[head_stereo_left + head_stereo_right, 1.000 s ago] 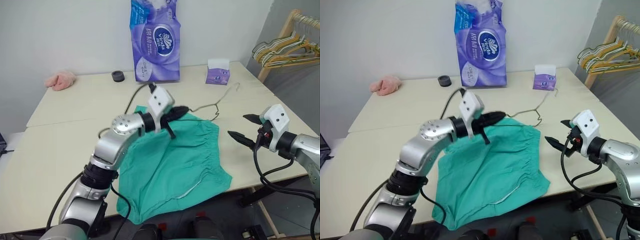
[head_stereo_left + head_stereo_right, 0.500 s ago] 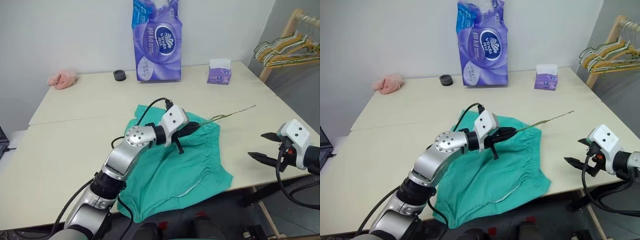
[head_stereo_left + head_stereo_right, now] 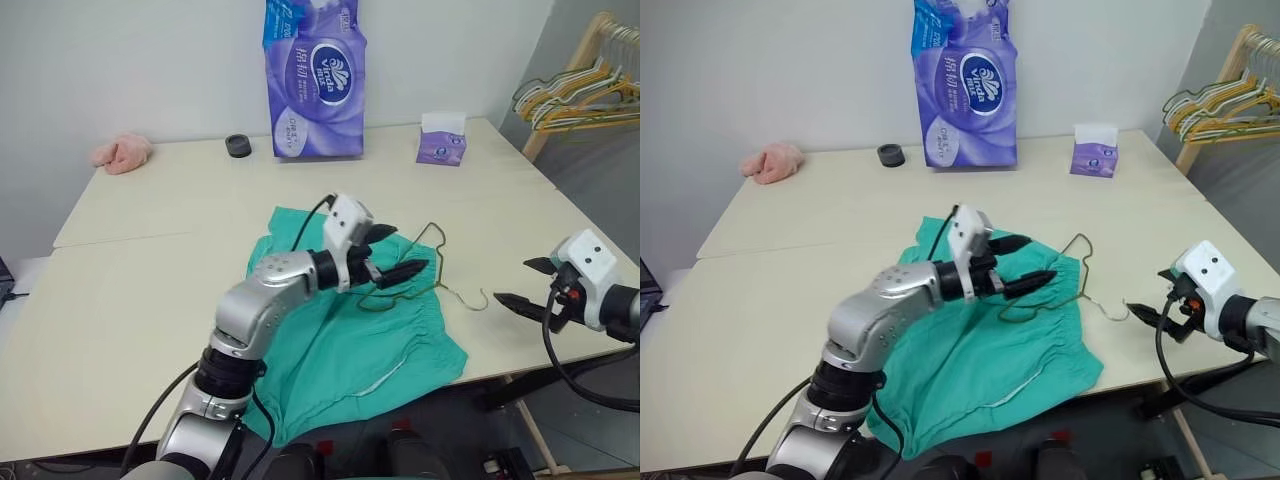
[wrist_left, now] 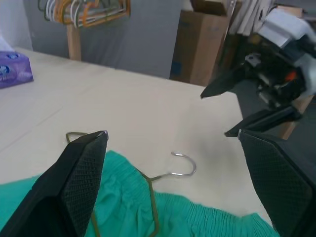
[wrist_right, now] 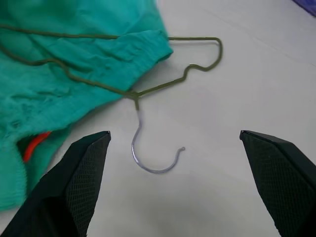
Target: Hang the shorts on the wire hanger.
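Right wrist view: wire hanger [image 5: 143, 89] beyond open, empty jaws.

the left arm [image 3: 262, 305] is built of rounded silver-grey shells joined by black ribbed rings, with a black cable looping along it. each wrist carries a white boxy block, and each gripper has two black pointed fingers [image 4: 81, 182] with a fine cross-hatched face. the right arm [image 3: 1240, 318] trails black cables and shows a small red spot by its white block.

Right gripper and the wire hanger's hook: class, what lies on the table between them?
Nothing: in the right wrist view, bare tabletop separates the right gripper from the wire hanger.
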### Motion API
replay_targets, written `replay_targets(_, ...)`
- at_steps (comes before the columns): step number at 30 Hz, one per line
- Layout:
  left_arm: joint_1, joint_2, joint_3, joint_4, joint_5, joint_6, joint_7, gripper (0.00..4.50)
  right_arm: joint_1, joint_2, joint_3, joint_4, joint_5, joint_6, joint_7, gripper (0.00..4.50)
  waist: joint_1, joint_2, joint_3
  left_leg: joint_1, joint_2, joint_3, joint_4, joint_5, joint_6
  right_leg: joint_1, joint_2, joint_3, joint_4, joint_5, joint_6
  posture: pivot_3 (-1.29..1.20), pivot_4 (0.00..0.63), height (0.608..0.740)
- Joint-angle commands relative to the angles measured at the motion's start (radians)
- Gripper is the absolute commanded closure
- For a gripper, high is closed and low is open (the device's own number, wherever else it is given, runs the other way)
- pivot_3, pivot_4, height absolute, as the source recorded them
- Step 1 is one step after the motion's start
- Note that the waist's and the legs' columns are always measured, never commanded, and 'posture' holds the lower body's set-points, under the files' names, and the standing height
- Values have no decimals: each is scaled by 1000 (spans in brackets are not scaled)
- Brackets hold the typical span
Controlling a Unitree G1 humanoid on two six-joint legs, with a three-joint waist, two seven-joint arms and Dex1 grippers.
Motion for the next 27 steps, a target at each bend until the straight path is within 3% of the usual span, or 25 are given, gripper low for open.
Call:
replay_targets(1, -25, 108, 28, 58, 53, -134, -111, 146, -23, 51, 31, -88, 67, 111, -69, 0, 5, 2, 1, 0, 0, 0, 0, 0, 0, 0, 0, 0, 0, 0, 0, -221, 88, 740)
replay_targets(5, -14, 257, -9, 154, 126, -292, -268, 146, -90, 198, 51, -95, 122, 273, -207, 0, 7, 3, 2, -1, -1, 0, 0, 0, 0, -1, 0, 0, 0, 0, -1, -215, 85, 740)
replay_targets(10, 7, 339, -32, 212, 153, -382, -410, 146, -176, 373, 57, -51, 146, 427, -347, 0, 7, 3, 2, -11, -3, 0, 1, 0, 0, -12, -2, 2, 1, 3, -2, -211, 83, 740)
replay_targets(17, 25, 322, -38, 215, 180, -414, -422, 146, -209, 514, 38, 10, 122, 524, -470, 0, 6, 4, 1, -12, -4, 1, 1, 0, 0, -14, -2, 3, 0, 2, -3, -202, 79, 740)
replay_targets(27, 9, 292, -37, 225, 193, -405, -416, 146, -311, 645, -42, 155, 118, 495, -537, 0, -14, 5, 1, -10, -3, 1, 1, 0, 0, -14, -2, 2, 6, 3, -3, -207, 77, 740)
